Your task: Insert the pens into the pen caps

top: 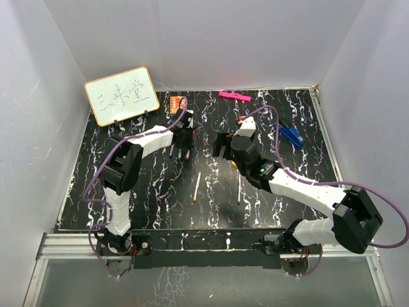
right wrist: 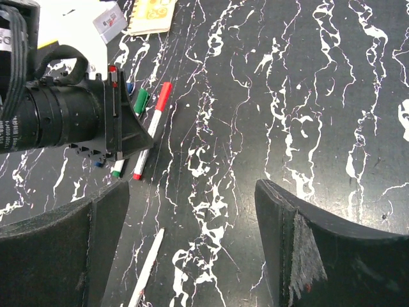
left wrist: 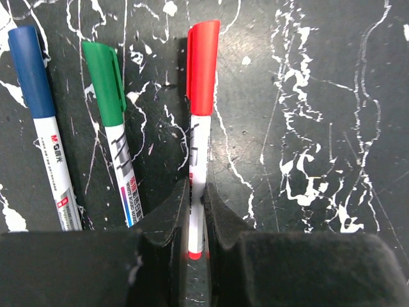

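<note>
Left gripper [left wrist: 195,198]: pinching the white barrel of the red-capped pen [left wrist: 199,147], one finger tight on each side, near the tail end. The pen lies flat on the table [top: 166,204], cap pointing away from the wrist.

Just left of it lie the green-capped pen [left wrist: 115,128] and the blue-capped pen [left wrist: 41,121], roughly parallel. There are narrow gaps between the three and none touch. The green pen's barrel runs close along the outer edge of the left finger [left wrist: 163,220], so it's tight on that side. Right of the red one is bare marbled surface, with plenty of room.

Right gripper [right wrist: 192,188]: fingers spread wide, holding nothing, bare table between them. It sits near the left gripper, at mid-table.

Two uncapped pens lie nearer the bases, well apart from each other: the yellow-tipped pen [top: 197,186] and the purple-tipped pen [top: 239,189], the second just beside the right forearm.

Far edge: whiteboard [top: 121,96] leaning at the left corner, orange block [top: 177,102], pink bar [top: 234,96]. A blue object [top: 292,134] lies toward the right edge. White walls [top: 38,96] close off left, far and right sides.
</note>
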You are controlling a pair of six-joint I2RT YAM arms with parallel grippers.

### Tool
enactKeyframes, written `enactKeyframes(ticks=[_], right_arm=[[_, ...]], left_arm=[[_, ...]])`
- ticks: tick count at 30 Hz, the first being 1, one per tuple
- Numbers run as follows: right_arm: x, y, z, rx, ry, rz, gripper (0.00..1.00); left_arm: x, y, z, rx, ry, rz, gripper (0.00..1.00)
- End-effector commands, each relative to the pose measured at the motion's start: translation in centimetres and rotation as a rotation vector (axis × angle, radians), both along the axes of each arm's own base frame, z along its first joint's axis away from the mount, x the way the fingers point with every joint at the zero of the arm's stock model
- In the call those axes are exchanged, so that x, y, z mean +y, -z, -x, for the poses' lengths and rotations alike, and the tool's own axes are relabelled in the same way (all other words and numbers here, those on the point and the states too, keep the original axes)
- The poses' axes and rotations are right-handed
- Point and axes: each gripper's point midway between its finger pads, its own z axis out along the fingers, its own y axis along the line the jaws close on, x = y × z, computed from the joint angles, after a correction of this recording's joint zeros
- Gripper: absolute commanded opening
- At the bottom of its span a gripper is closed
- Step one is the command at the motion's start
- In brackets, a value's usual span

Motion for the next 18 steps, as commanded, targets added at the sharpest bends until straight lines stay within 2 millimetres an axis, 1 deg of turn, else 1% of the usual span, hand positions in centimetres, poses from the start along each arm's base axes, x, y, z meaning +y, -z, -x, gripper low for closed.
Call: enactKeyframes(ticks=[1,3,6,8,9,10,14,18], right_arm=[[-0.6,-1.9,-0.2,-0.045,0.030,-0.036,0.78],[-0.5,-1.9,-0.2,-0.045,0.029,-0.038,0.80],[-0.5,-1.9,-0.2,-0.044,0.029,-0.041,0.85],[-0.5,-1.9,-0.3,-0.044,0.031,-0.041,0.92],[-0.5,-1.9,-0.3,-0.044,0.032,-0.041,0.97],[-0.5,-2.0,-0.3,-0.046,0.033,-0.041,0.98],[-0.6,-2.0,-0.5,-0.048,0.041,-0.031,0.98],[-0.9,-1.8,-0.7,-0.047,0.061,-0.020,0.98]], left_arm=[[0.5,-0.9,-0.2,0.004,-0.029,-0.013,0.00],[0.6,-0.7,-0.1,0.009,-0.033,-0.016,0.00],[0.8,-0.2,0.1,0.024,-0.040,-0.025,0.00],[0.9,0.1,0.3,0.036,-0.045,-0.032,0.02],[1.0,0.2,0.4,0.040,-0.049,-0.034,0.03],[1.0,0.3,0.4,0.043,-0.053,-0.037,0.04],[1.0,0.4,0.5,0.045,-0.059,-0.035,0.09],[0.7,-0.7,-0.2,0.017,-0.058,-0.023,0.14]])
